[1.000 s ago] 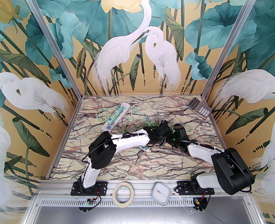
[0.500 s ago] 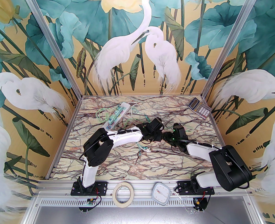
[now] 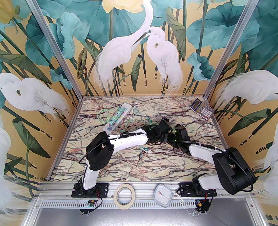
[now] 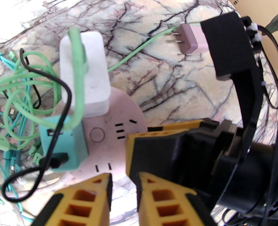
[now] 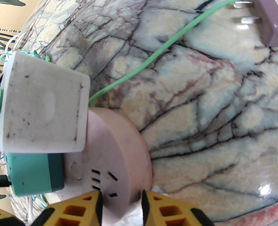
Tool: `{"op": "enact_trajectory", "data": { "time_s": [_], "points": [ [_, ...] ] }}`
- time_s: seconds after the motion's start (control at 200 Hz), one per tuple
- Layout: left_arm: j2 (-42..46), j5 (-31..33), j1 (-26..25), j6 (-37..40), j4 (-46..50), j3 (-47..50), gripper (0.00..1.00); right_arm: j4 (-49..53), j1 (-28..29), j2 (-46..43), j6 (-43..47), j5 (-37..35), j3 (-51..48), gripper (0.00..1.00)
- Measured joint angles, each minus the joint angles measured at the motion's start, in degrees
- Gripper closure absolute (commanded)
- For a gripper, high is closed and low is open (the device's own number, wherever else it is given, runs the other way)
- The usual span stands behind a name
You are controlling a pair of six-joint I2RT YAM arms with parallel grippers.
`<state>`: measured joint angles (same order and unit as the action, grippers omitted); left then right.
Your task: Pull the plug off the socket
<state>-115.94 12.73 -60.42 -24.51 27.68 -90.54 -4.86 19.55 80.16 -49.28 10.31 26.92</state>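
The right hand (image 5: 121, 196) is clamped on the rim of the socket (image 5: 120, 145), a thin hold at one edge only. A hard tug on a plug could well twist the disc out of those fingers or lift it off the tabletop (image 4: 176, 90). The left hand (image 4: 124, 180) hovers just beside the socket's near edge, its fingers almost together with nothing between them, so it would have to spread before taking anything. A green cable (image 4: 79, 55) is draped over the white plug (image 4: 94, 79) and runs down to the teal plug (image 4: 66, 147). A finger catching that loop would probably drag the whole tangle rather than free a plug. Both plugs sit side by side in the socket's face, on the side away from the right hand. The white one is boxy and speckled with dirt; the socket is a flat pink round with several empty slots. A mauve plug (image 4: 187, 40), prongs bare, is well apart from the socket, seemingly lying on the tabletop
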Motion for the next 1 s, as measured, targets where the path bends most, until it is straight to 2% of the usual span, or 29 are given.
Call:
{"op": "enact_trajectory", "data": {
  "time_s": [0.12,0.18,0.26,0.355,0.64,1.0],
  "points": [
    [0.02,0.66,-0.15,0.17,-0.02,0.0,0.73,2.47,0.0,-1.51,0.17,-0.07,0.0,0.64],
    [0.17,1.03,0.0,0.28,-0.02,0.09,0.67,4.02,0.0,-2.43,0.44,-0.24,0.0,0.63],
    [1.14,1.33,0.37,0.31,-0.09,0.85,0.65,6.67,0.24,-3.87,0.98,-0.7,0.0,0.63],
    [3.1,1.46,1.25,0.22,-0.13,2.4,0.53,9.27,0.26,-5.31,1.33,-1.4,0.0,0.62],
    [4.13,-1.73,6.08,1.9,-1.14,2.99,0.52,10.43,0.26,-5.73,1.51,-1.51,0.04,0.62],
    [-2.29,-4.52,6.27,3.82,-1.31,-1.25,0.54,10.71,0.26,-5.07,1.55,-1.44,0.63,0.62]
  ]
}}
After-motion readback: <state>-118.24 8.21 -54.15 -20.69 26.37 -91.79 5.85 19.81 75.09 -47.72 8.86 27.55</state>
